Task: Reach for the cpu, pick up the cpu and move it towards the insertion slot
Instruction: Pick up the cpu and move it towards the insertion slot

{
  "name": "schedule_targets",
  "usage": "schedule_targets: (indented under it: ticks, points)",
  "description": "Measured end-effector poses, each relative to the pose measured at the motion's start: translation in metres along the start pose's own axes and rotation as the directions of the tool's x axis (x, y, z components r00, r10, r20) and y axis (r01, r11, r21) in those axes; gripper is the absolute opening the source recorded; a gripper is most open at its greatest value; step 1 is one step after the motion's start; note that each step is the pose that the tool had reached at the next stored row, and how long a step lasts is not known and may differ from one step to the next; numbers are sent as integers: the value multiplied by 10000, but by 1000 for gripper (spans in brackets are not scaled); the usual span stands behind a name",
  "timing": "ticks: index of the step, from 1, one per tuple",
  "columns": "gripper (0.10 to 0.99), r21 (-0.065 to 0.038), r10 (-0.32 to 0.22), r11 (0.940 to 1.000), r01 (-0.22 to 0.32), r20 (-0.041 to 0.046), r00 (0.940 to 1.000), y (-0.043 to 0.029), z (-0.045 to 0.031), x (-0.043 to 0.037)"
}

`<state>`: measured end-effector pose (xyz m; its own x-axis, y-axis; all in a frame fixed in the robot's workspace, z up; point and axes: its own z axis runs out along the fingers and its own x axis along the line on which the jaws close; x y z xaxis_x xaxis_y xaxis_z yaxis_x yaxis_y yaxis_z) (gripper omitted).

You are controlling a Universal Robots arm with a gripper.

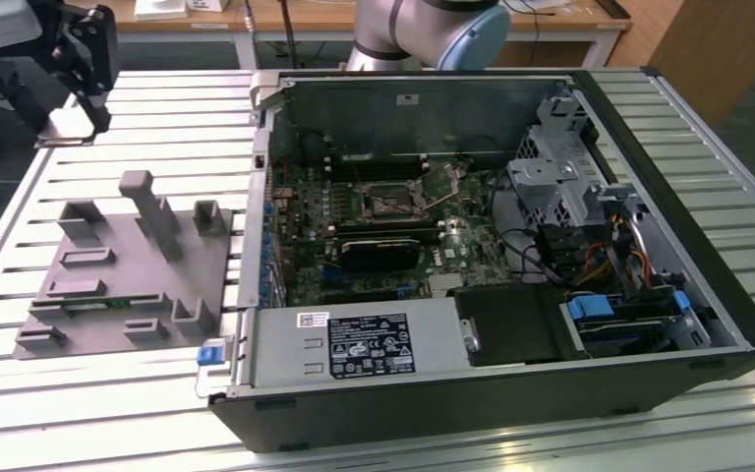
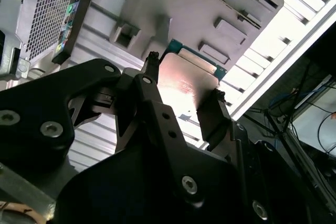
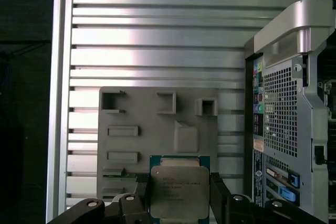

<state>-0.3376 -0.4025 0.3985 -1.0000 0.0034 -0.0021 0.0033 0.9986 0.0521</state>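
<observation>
The likeliest trouble, as I judged it, was the cpu (image 3: 177, 195) slipping or tilting in the grip. The gripper (image 3: 178, 186) was closed on it by two opposite thin edges alone, one of the fingers (image 3: 218, 198) on each side, with the chip's silvery face and its other two edges left free. A jerk could twist it between the pads or let it drop onto the grey fixture plate (image 3: 157, 124) lying beneath the hand, or onto the slatted table (image 3: 157, 40) around that plate. A second risk was the path. In the exterior view the insertion slot (image 1: 391, 202) sat well away from the hand, toward the exterior view's right, on the board inside the open computer case (image 1: 483, 403). The case wall stood between the two, so a low carry might clip it. A chip held crooked would also meet the socket badly. As for pose, the arm (image 1: 424, 29) reached out over the table beside the case. The hand hung above the plate, clear of it, and the chip showed flat between the fingers in both wrist views.
</observation>
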Motion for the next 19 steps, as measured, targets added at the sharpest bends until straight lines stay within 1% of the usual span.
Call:
schedule_targets:
  ticks: [5, 19]
  points:
    - [541, 0, -3, 10000, 3, 0, 10000, 0, 1, -71]
    - [541, -1, -19, 10000, 19, -1, 10000, 0, 1, -219]
